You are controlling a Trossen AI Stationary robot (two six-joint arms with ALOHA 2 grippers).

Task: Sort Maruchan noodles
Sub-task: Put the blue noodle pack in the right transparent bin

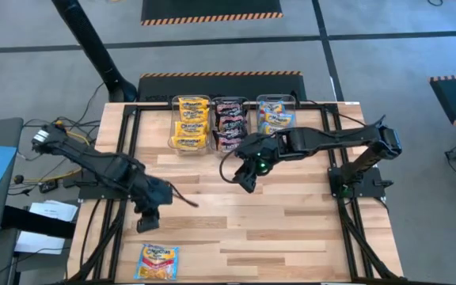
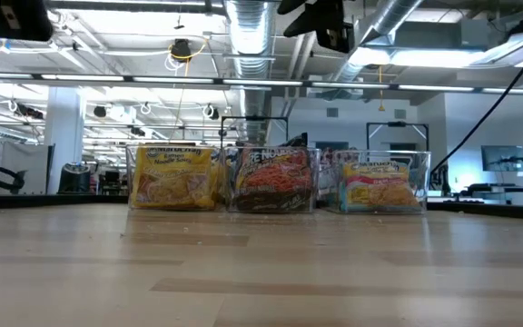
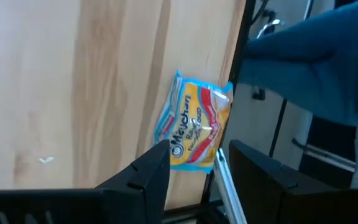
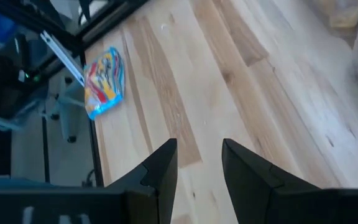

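Observation:
One light blue and orange noodle packet (image 1: 157, 262) lies flat near the table's near left corner; it also shows in the left wrist view (image 3: 192, 123) and the right wrist view (image 4: 104, 81). Three clear bins stand at the far edge: yellow packets (image 1: 190, 123), dark maroon packets (image 1: 229, 123), blue-orange packets (image 1: 276, 115). My left gripper (image 1: 150, 217) hovers open above the table, just beyond the loose packet (image 3: 199, 167). My right gripper (image 1: 248, 176) is open and empty, raised above the table's middle, near the bins.
The bins stand in a row in the low view: yellow (image 2: 172, 177), maroon (image 2: 273, 179), blue-orange (image 2: 379, 183). A black metal frame rail (image 1: 125, 158) runs along the table's left side. Bare wooden table (image 1: 275, 229) lies between the arms and the near edge.

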